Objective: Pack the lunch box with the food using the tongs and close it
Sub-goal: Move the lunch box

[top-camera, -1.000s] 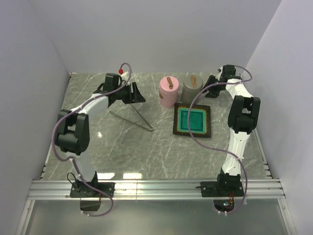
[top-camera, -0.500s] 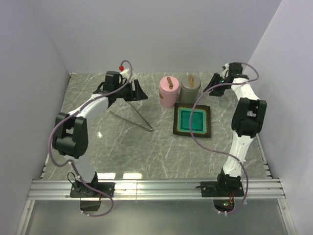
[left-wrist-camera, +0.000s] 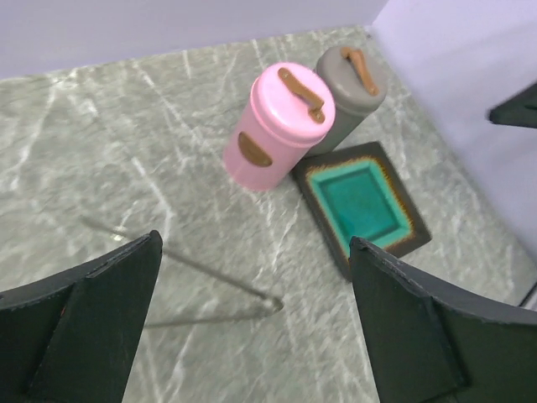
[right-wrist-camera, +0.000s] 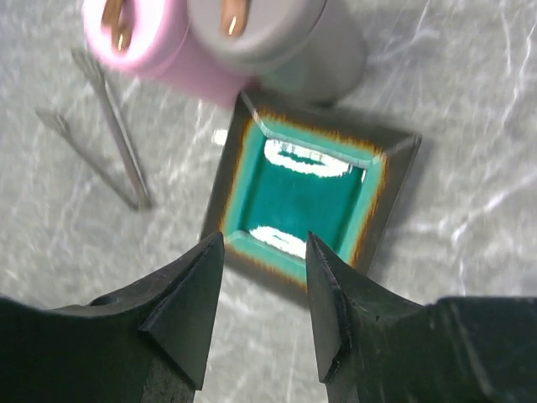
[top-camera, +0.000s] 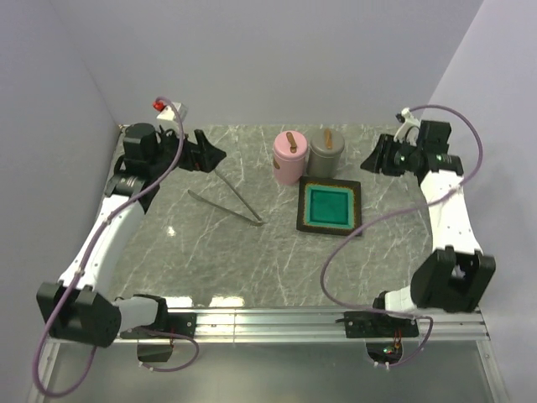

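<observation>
Currently see tongs [top-camera: 239, 197] lying flat on the table [top-camera: 210, 252], V-tip toward the tray [top-camera: 302, 206], away from both grippers. Find left gripper [top-camera: 214, 155] spread wide at back left, right gripper [top-camera: 377, 157] partly apart at back right, both holding nothing.

Left arm [top-camera: 107, 228]: it has swung out toward the left wall. Its elbow [top-camera: 74, 309] has dropped from beside the table's middle to the near-left corner, next to its own base.
Left gripper [top-camera: 210, 156]: it has drawn back to the left. The far end of the tongs [top-camera: 228, 198], covered by the gripper before, now shows just past its fingertips.
Right arm [top-camera: 449, 214]: it has folded back beside the right wall. Its elbow [top-camera: 455, 281] has sunk toward the near edge.
Right gripper [top-camera: 374, 158]: it has backed off to the right. The grey canister [top-camera: 327, 151], close by its fingers a second ago, now stands well ahead of them.
Right cable [top-camera: 352, 243]: its loop now hangs longer and lower, in front of the arm.
</observation>
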Robot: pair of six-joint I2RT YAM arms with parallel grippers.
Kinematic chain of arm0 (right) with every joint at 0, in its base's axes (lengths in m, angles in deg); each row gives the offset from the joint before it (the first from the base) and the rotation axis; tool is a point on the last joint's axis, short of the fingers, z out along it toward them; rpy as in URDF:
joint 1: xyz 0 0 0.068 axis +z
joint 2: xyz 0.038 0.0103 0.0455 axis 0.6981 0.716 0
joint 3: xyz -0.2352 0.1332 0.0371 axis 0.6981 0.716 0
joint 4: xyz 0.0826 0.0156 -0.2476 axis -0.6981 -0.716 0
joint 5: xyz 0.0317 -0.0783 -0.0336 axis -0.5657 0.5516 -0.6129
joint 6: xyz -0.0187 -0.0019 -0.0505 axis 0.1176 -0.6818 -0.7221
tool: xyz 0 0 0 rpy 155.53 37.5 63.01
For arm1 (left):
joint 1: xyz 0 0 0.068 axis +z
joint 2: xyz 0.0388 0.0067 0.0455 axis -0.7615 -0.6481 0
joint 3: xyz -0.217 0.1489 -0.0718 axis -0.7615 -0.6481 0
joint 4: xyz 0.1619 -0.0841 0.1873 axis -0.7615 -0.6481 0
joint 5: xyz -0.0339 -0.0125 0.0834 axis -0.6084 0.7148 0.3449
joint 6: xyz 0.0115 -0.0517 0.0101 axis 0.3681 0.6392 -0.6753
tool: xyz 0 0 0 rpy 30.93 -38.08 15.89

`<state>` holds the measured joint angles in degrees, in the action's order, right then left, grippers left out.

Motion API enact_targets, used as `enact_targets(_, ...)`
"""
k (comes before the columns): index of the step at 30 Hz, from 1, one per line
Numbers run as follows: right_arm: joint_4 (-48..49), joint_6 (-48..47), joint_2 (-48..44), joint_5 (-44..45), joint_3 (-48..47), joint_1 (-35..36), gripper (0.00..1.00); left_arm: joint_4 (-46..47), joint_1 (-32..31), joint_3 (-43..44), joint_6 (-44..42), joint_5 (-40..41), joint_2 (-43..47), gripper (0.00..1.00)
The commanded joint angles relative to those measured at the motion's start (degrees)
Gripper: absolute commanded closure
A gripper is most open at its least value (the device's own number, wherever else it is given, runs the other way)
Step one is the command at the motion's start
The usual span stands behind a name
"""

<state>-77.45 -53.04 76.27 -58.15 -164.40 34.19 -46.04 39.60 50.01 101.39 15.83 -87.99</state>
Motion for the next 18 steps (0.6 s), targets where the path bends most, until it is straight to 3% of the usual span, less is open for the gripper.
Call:
enact_targets(1, -1.7, -6.4, -8.0, -0.5, 4.8, 0.9, 0.48, -6.2, 0.2, -2.2, -6.8, 3.3, 4.8, 0.01)
enact_targets(5, -3.7, -11.1, -17.1, 3.3, 11.5, 4.3, 0.4, -12.7, 0.3, -2.3, -10.5, 6.3, 7.2, 0.0)
enact_targets(9, -3.2, -14.5, -23.5, 7.7, 17.9, 9.4, 0.14, -16.1, 0.3, -4.9, -13.4, 9.6, 11.7, 0.01)
enact_targets(14, -2.1, -13.9, -28.3, 11.6, 24.7, 16.3, 0.06, -17.1, 0.3, -12.1, -15.5, 11.7, 17.4, 0.01)
enact_targets(18, -0.5, -12.3, -31.0, 13.3, 28.3, 19.3, 0.04, -18.9, 0.3, -15.0, -14.9, 19.2, 19.1, 0.01)
